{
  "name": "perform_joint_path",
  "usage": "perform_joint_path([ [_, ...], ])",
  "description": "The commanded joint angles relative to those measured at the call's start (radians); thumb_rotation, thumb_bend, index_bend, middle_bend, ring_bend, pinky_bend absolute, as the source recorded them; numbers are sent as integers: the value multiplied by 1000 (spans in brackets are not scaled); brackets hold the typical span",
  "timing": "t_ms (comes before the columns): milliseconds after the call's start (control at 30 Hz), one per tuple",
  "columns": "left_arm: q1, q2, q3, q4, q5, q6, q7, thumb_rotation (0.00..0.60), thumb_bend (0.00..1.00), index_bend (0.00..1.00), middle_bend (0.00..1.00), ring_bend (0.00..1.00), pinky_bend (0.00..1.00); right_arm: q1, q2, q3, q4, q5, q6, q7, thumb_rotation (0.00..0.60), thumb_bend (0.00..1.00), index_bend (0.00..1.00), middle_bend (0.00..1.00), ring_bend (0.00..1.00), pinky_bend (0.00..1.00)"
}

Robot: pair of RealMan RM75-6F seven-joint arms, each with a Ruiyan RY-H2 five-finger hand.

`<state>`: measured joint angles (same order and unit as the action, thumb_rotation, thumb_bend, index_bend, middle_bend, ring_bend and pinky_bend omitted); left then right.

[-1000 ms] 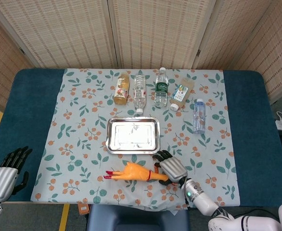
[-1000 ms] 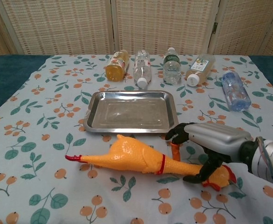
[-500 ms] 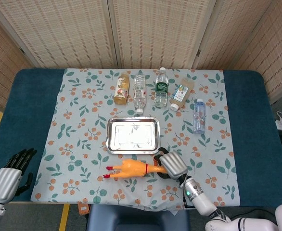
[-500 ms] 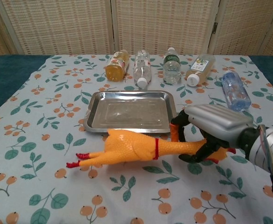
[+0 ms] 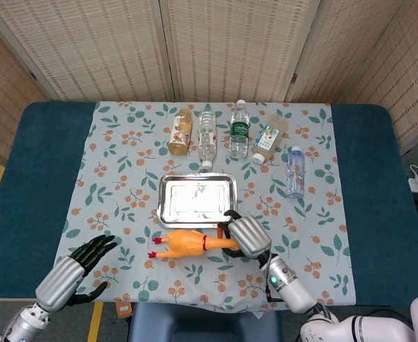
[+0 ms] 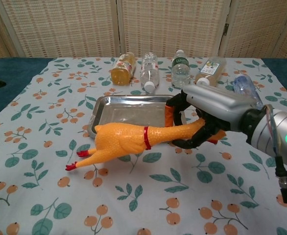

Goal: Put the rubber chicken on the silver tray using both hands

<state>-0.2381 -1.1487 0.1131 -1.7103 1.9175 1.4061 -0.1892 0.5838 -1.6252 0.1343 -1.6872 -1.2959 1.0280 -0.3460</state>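
Note:
My right hand [image 5: 246, 235] [image 6: 207, 115] grips the neck of the orange rubber chicken [image 5: 186, 244] [image 6: 126, 140] and holds it in the air, legs sagging to the left. The chicken hangs just in front of the near edge of the silver tray [image 5: 170, 212] [image 6: 109, 116], which lies flat on the cloth with nothing in it. My left hand [image 5: 75, 273] is at the table's front left corner, fingers spread and holding nothing, well left of the chicken. The chest view shows only its fingertips.
A row of lying bottles sits behind the tray: a juice bottle [image 5: 181, 130], a clear bottle [image 5: 207, 135], a green-label bottle [image 5: 238, 130], a tea bottle [image 5: 268, 139]. A water bottle [image 5: 295, 171] lies to the tray's right. Leaf-print cloth [image 5: 123, 185] covers the table.
My right hand has lifted the chicken off the cloth and carried it toward the tray. My left hand has come rightward over the table's front left corner.

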Motion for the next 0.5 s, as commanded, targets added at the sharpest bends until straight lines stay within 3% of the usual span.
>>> perform_joint_path([
  [33,-78,-15,-30,-103,-92,-139,39,600,378,0,0,0,151,12,5,19,-15,14,-9,24,600,277,876,584,603,821],
  [300,-148,-133,-144,-112,-339,-273,109,600,366,0,0,0,131,31,-13,56,-23,30,6,63,600,277,876,583,603,821],
  [500,-197,-182,-221,-107,-504,-331,188,600,366,0,0,0,122,45,-79,80,-2,49,47,39,600,277,876,584,603,821],
])
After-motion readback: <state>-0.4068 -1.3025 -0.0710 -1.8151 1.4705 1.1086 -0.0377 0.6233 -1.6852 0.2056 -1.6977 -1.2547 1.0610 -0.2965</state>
